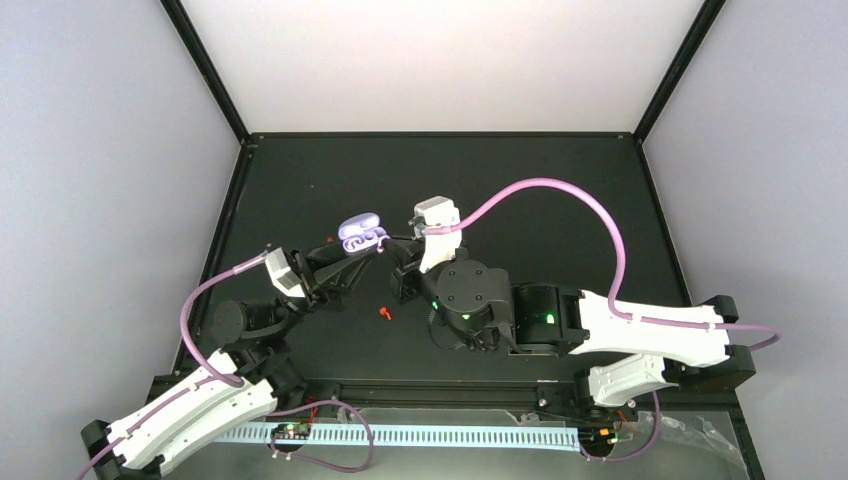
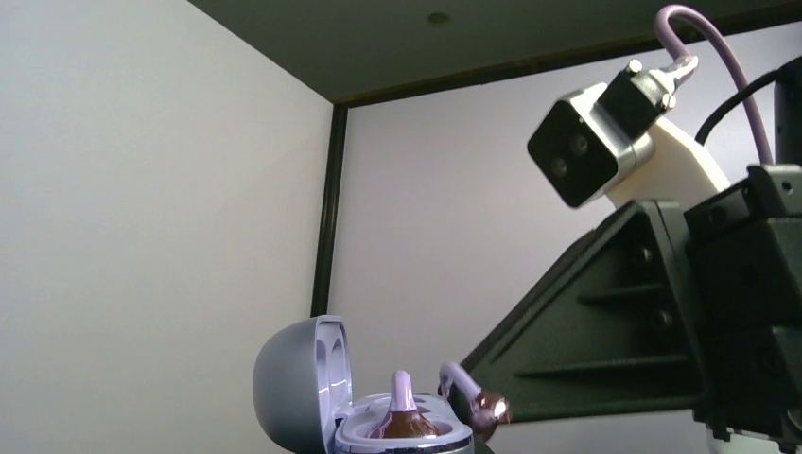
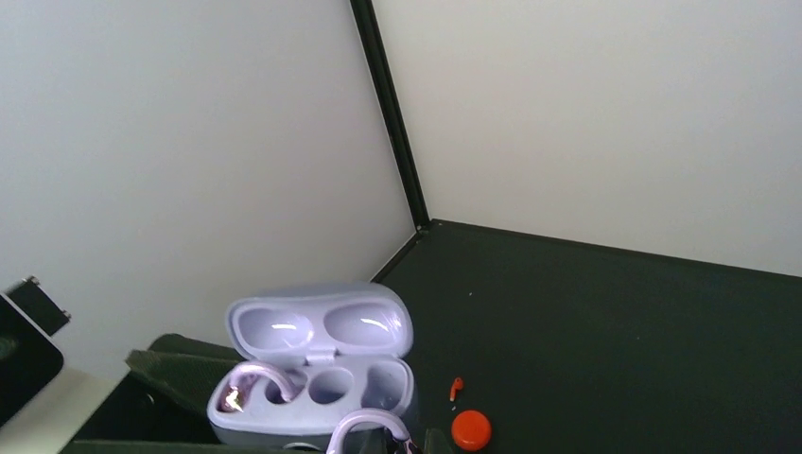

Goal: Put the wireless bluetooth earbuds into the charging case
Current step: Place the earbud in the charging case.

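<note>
The lavender charging case is held above the table with my left gripper shut on its base. Its lid stands open. One pale lavender earbud lies in the case's left well; in the left wrist view this earbud pokes up from the case. My right gripper is shut on a second lavender earbud right at the case's near rim, beside the empty right well. From the left wrist that earbud hangs just past the case's edge.
A tiny red-orange earbud and a round red-orange piece lie on the black table left of the case; they show as a red speck from above. White walls close in behind.
</note>
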Controlling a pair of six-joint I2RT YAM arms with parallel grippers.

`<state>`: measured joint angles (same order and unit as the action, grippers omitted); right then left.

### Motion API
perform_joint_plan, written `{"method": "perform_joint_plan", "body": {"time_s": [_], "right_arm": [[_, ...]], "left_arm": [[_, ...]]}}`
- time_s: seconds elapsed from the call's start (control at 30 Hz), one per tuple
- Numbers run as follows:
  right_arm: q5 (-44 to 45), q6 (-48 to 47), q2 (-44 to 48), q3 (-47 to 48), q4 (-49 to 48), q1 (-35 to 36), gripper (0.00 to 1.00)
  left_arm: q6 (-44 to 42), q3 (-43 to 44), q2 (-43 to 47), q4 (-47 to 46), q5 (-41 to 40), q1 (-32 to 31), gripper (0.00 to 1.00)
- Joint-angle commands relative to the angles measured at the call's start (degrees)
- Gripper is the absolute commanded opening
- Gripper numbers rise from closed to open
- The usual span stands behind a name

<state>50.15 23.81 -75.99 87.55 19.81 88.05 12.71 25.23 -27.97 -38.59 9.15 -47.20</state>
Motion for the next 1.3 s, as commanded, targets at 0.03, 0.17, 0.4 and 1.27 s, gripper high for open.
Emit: {"method": "perform_joint_plan", "body": {"time_s": [0.03, 0.17, 0.4, 1.27], "right_arm": [[0.62, 2.06, -0.65, 0.7, 2.17, 0.34, 0.01], [1.73, 1.42, 0.88, 0.1, 0.49, 0.36, 0.01], [0.54, -2.28, 5.06, -2.66, -5.26, 0.32, 0.01], [-5.75, -4.06, 2.51, -2.51, -9.58, -0.42, 0.01]], "left_arm": [[1.15, 1.13, 0.54, -4.78, -0.8, 0.17, 0.02], [0.9, 0.61, 0.85, -4.42, -0.12, 0.18, 0.01], [-2.23, -0.31, 1.92, -2.93, 1.93, 0.17, 0.02], [-7.93, 0.12, 0.85, -3.73, 8.6, 0.18, 0.02]]}}
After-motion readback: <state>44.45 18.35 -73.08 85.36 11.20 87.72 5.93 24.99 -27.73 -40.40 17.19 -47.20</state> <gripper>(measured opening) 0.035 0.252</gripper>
